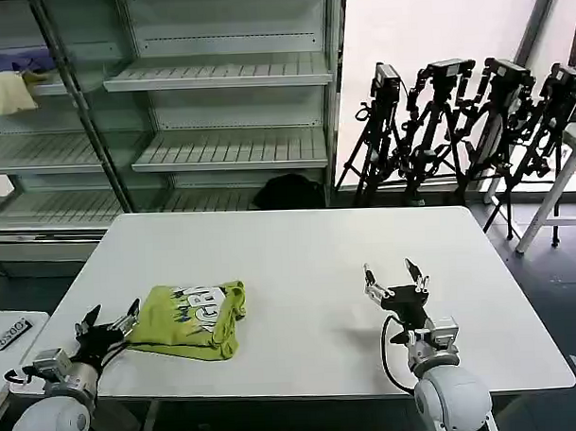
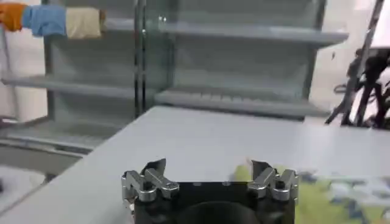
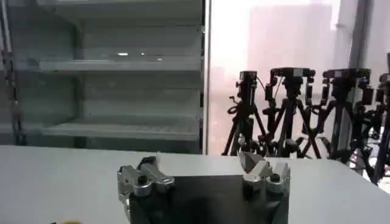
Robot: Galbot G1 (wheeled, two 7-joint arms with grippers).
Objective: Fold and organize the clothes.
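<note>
White table (image 1: 299,262) holds the folded shirt (image 1: 195,318) before grey shelving (image 1: 228,114); left hand (image 1: 110,328) and right hand (image 1: 394,280) gape, released.

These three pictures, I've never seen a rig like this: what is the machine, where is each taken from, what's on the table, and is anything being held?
It is a robot with two arms, each ending in a gripper. The head view looks down from the robot's head at a white table. On it lies a folded lime-green shirt, which does carry white lettering. The left gripper sits open at the table's near left edge, just beside the shirt. The right gripper is open over bare table. Nothing is held. The other two pictures come from cameras on each wrist, looking past that arm's own fingers. Behind stand bare shelves and camera tripods.
</note>
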